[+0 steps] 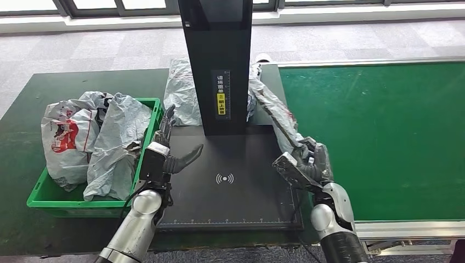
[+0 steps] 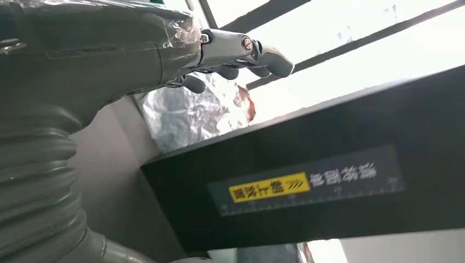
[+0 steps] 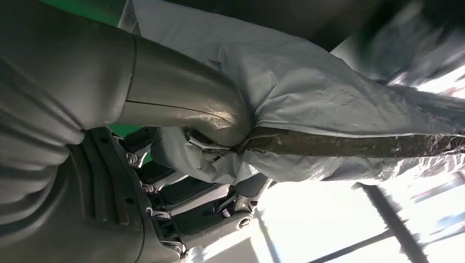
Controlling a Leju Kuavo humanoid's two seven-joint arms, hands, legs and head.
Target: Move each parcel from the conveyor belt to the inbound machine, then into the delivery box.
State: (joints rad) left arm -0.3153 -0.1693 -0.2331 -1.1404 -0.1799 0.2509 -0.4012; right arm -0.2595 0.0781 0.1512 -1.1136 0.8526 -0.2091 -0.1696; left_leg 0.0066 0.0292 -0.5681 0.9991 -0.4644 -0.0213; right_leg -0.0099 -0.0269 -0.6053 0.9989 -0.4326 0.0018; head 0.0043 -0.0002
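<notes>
Parcel (image 1: pixel 272 112): grey poly bag, pinched at one end by right hand (image 1: pixel 307 161), thumb clamped over crumpled seam. Hangs tilted above right edge of machine (image 1: pixel 230 189), far end leaning against black post (image 1: pixel 215 60), apparently to bring label over scan plate. Not yet lying flat on plate, so scan step likely unfinished. Left hand (image 1: pixel 167 150) holds nothing, fingers spread, poised upright at plate's left edge beside box (image 1: pixel 38 198), probably ready to receive or steady bag. Box on desk (image 1: pixel 22 109) already holds several parcels. Belt (image 1: pixel 384 137) lies green to the right.
</notes>
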